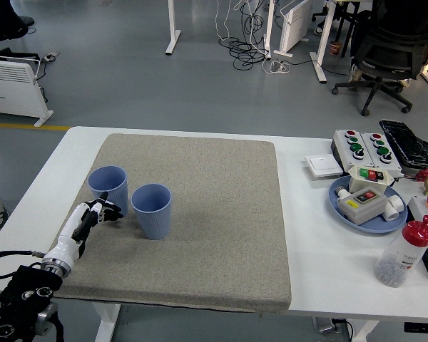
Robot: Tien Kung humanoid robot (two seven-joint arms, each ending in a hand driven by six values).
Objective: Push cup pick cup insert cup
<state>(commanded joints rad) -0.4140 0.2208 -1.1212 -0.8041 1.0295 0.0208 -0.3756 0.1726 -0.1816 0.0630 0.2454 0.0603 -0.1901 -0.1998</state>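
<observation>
Two light blue cups stand upright on the grey mat [214, 214]. The left cup [108, 187] sits near the mat's left edge, and the right cup [152, 209] stands close beside it with a small gap. My left hand [100, 211] reaches in from the lower left, its fingers half open and its fingertips against the left cup's lower near side. It holds nothing. My right arm does not show.
At the right stand a blue plate [340, 204] with white bottles, switch boxes, a button box [364, 146], a white switch plate [323, 165] and a red-capped bottle [403, 255]. The mat's middle and right lie bare. The table's near edge runs just below the mat.
</observation>
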